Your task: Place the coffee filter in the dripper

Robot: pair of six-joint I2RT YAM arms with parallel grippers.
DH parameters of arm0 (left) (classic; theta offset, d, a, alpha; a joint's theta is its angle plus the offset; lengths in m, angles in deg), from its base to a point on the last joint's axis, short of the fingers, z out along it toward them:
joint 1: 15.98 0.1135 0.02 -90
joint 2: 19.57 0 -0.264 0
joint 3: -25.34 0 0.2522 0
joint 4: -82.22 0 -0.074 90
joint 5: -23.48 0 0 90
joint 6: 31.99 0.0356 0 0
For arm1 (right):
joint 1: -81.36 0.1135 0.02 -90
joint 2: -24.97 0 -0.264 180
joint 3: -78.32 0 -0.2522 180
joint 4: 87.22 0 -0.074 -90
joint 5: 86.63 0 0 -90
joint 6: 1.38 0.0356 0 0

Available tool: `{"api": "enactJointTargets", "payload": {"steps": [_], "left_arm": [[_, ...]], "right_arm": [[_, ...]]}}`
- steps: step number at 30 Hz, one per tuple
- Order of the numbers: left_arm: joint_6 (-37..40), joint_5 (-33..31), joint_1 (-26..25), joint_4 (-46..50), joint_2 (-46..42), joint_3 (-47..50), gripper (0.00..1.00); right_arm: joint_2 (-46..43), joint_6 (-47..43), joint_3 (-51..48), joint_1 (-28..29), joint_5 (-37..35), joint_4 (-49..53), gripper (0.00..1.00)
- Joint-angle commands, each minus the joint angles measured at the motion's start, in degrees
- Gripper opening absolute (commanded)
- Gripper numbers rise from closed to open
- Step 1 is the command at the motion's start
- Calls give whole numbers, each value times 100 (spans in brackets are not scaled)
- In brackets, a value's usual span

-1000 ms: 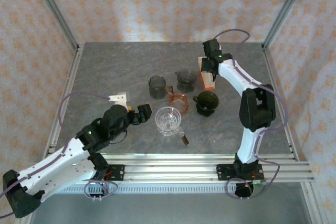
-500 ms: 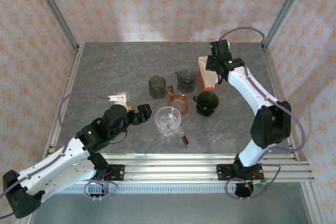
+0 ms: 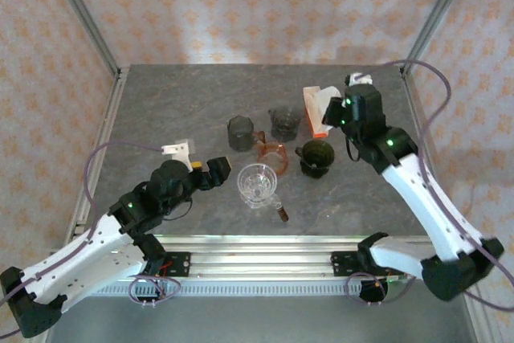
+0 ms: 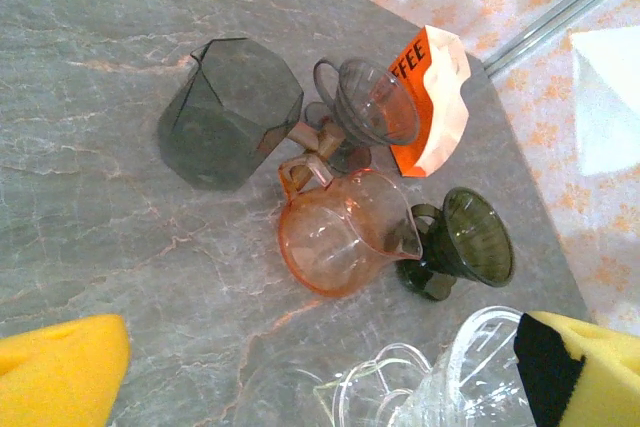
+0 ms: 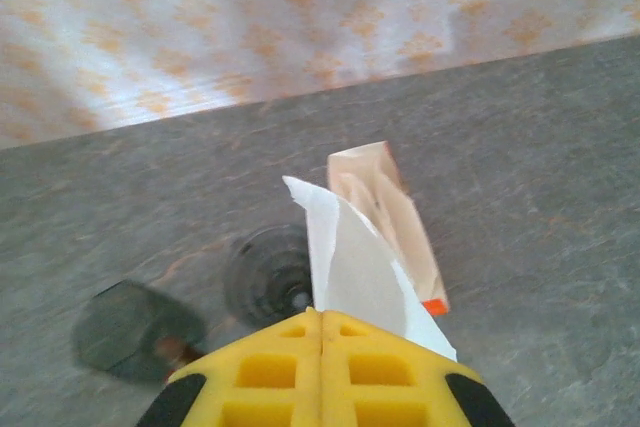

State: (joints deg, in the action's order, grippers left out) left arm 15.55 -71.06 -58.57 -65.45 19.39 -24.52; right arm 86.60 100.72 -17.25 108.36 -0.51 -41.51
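Observation:
My right gripper (image 5: 320, 322) is shut on a white paper coffee filter (image 5: 360, 267), held in the air above the orange filter package (image 5: 385, 217). From the top, the filter (image 3: 328, 102) hangs beside the package (image 3: 315, 114) at the back right. A clear glass dripper (image 3: 257, 182) stands mid-table, with my left gripper (image 3: 217, 173) open just left of it. In the left wrist view the clear dripper (image 4: 470, 372) lies between the yellow pads (image 4: 60, 367). A green dripper (image 3: 316, 156) and a smoke-grey dripper (image 3: 285, 122) stand nearby.
A dark grey faceted cup (image 3: 240, 132) and an orange glass pitcher (image 3: 271, 153) stand close between the drippers. The clear dripper's handle has a brown wooden end. Metal frame posts and patterned walls enclose the table (image 3: 161, 110).
My right arm has swung right and lifted away from the package, carrying the filter out with it. The left arm has barely moved.

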Motion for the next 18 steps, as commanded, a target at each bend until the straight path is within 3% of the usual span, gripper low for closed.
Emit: {"api": "enactJointTargets", "payload": {"steps": [1,8,18], "left_arm": [[-205,217,47,389,-59,-202,100],[-311,604,49,573,-106,-181,100],[-393,767,53,607,45,-176,99]], "right_arm": [[-600,298,-147,375,364,698,0],[-1306,688,-209,1434,1216,1557,0],[-1001,1051,355,2992,1264,1974,0]]}}
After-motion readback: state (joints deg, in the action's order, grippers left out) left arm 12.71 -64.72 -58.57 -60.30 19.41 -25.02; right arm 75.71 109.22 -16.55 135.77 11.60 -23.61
